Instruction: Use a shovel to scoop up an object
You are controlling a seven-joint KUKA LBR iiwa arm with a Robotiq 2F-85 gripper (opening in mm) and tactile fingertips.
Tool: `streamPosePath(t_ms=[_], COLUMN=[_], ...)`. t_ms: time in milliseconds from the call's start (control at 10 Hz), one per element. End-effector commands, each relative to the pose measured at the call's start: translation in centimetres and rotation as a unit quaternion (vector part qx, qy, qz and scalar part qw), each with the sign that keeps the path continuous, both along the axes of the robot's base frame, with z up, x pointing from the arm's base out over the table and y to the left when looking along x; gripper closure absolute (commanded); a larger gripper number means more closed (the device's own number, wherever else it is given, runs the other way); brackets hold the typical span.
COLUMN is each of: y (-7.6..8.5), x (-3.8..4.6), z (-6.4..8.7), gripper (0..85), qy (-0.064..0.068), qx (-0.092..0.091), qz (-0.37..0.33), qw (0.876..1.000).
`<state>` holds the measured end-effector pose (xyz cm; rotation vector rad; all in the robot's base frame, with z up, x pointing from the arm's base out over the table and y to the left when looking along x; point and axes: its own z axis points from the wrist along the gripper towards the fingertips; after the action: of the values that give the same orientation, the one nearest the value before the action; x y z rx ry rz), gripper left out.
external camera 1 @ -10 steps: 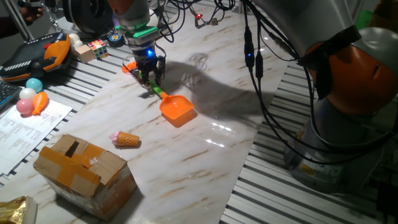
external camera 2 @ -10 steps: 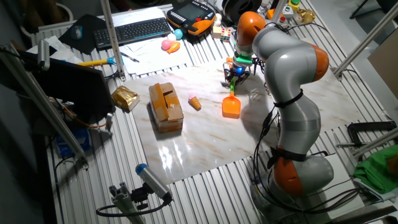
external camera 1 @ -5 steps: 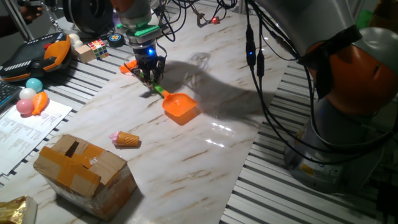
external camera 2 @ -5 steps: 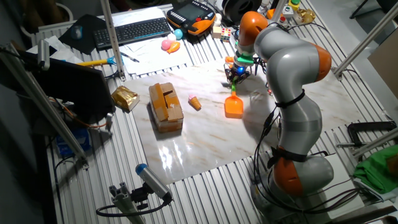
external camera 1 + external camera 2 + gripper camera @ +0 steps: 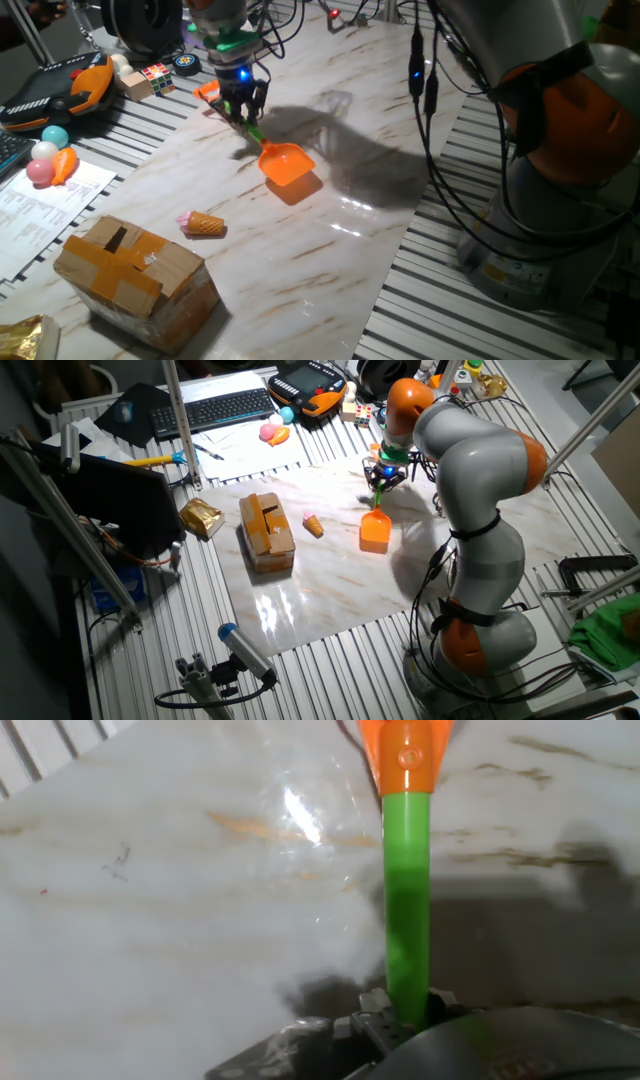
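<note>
My gripper [image 5: 243,103] is shut on the green shaft of the shovel [image 5: 285,162] and holds it lifted off the marble board, scoop tilted down to the right. The orange loop end sticks out behind the fingers. In the other fixed view the gripper [image 5: 381,475] holds the shovel [image 5: 375,530] the same way. The hand view shows the green shaft [image 5: 407,900] running up from between the fingers to the orange scoop neck. The ice-cream cone [image 5: 203,223] lies on the board left of and nearer than the scoop, apart from it; it also shows in the other fixed view [image 5: 313,525].
A taped cardboard box [image 5: 135,268] stands at the board's near left corner. A pink ball [image 5: 40,171], a teal ball and an orange piece lie on paper at the left. A Rubik's cube [image 5: 156,76] and a teach pendant [image 5: 60,92] sit beyond. The robot base [image 5: 560,180] is at the right.
The gripper has risen and moved slightly away with the shovel, lifting it off the board; the scoop now hangs tilted. The cone has not moved.
</note>
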<state>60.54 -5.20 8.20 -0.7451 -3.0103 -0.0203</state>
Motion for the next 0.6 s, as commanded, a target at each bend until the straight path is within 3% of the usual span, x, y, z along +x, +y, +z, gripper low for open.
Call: streamPosePath(t_ms=[0,300,500], y=[-0.3,-1.7,-1.6], x=[-0.16,-0.2,-0.19], z=[0.8,2.4,2.7], gripper=[84.3,84.3,84.3], qy=[-0.003,-0.002,-0.011], qx=[-0.006,-0.005,-0.014], qz=[-0.013,-0.066,-0.11], qw=[1.0,0.998,0.994])
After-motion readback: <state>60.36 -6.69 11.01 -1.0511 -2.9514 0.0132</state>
